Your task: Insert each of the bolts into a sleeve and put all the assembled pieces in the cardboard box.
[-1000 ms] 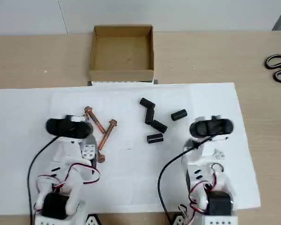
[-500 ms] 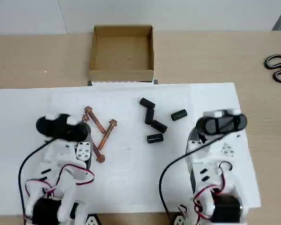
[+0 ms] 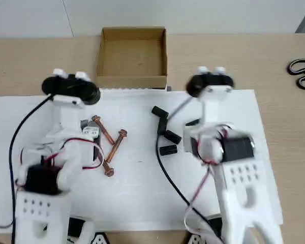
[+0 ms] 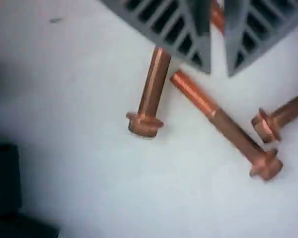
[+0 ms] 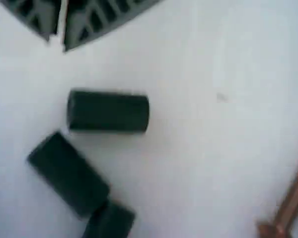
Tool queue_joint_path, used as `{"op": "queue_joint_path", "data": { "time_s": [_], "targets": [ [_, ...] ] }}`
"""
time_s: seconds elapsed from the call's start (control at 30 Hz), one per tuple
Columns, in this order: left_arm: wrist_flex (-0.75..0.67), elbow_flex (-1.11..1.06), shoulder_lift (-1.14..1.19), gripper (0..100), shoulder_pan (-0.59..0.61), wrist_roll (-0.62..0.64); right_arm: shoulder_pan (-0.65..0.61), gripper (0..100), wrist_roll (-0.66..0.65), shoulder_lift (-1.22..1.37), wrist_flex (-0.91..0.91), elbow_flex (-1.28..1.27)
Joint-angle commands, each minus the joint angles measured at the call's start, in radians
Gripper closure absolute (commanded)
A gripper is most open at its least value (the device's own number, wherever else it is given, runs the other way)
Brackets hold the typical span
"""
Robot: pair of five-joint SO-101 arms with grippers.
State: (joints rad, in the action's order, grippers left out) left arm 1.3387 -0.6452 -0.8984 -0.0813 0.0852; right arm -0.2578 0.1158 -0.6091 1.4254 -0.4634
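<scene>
A white sheet (image 3: 142, 198) covers the near half of the table (image 3: 35, 61). Over it, the left gripper (image 4: 218, 72) hangs above the loose bolts (image 3: 116, 146), jaws almost closed and empty. The right gripper (image 5: 58, 42) hangs just beside the sleeves (image 3: 168, 150), jaws all but touching, also empty. Past the sheet's far edge sits the box (image 3: 132, 81), nothing in it. No bolt is sleeved yet, so this looks like the first pick-up. Each claw must open before closing on a part.

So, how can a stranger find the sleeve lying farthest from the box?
Start at the white sheet in front of the box; black sleeves cluster right of its middle. Take the sleeve farthest from the box: it lies crosswise, just past three in a bent line.
</scene>
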Motion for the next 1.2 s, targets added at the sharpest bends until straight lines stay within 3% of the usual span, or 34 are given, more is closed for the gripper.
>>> {"op": "queue_joint_path", "data": {
  "time_s": [0.0,0.07,0.17,0.37,0.43,0.63,0.87,1.17],
  "targets": [
    [-0.015,0.008,0.08,99,0.023,0.002,-0.024,99.5,-0.055,0.143,0.079,0.114],
    [-0.086,-0.054,0.126,99,0.029,-0.02,-0.024,99.5,-0.098,0.211,0.119,0.149],
    [-0.18,-0.148,0.189,99,0.029,-0.163,-0.022,99.5,-0.245,0.306,0.159,0.192],
    [-0.367,-0.278,0.262,99,0.032,-0.172,-0.025,99.4,-0.522,0.403,0.148,0.229],
    [-0.4,-0.308,0.272,99,0.031,-0.172,-0.025,98.0,-0.545,0.41,0.11,0.239],
    [-0.568,-0.435,0.278,99,0.031,-0.173,-0.081,81.1,-0.598,0.414,0.097,0.265],
    [-0.598,-0.452,0.278,99,0.031,-0.172,-0.168,81.1,-0.618,0.414,0.088,0.267],
    [-0.6,-0.455,0.278,99,0.031,-0.17,-0.17,81.1,-0.672,0.535,-0.031,0.267]
  ]
}}
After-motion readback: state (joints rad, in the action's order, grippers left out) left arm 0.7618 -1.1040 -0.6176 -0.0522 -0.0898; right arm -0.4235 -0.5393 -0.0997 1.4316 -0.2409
